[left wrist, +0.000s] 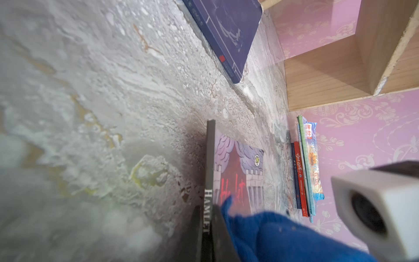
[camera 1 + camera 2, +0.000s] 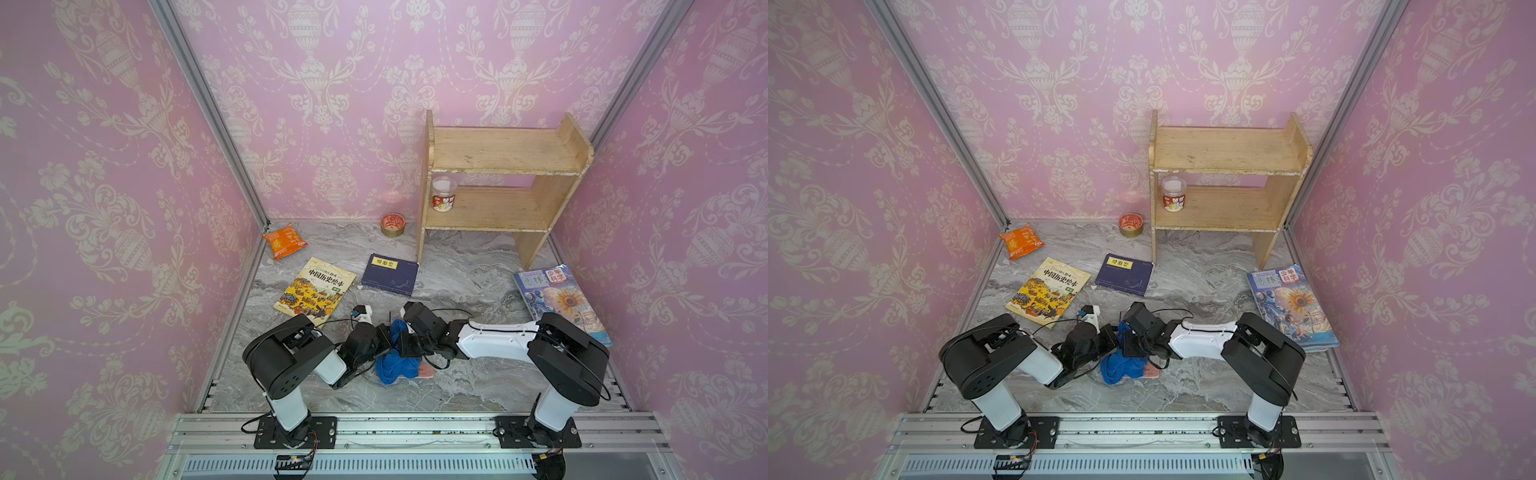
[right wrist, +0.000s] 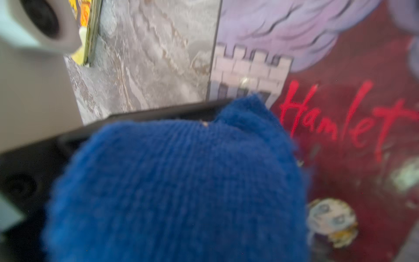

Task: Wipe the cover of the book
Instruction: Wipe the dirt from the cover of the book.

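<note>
Blue cloth [image 2: 395, 361] lies bunched on the Hamlet book [image 3: 340, 113], on the marble counter [image 2: 457, 374] between both arms. Right end effector [image 2: 405, 347] grips the cloth; left end effector [image 1: 206, 236] clamps the book's spine.

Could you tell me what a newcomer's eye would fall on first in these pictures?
First the bright blue cloth, bunched at the front middle of the marble table and lying over a red and purple Hamlet book. Next the wooden shelf at the back right, with a cup on its lower board, against loud pink wallpaper.
</note>
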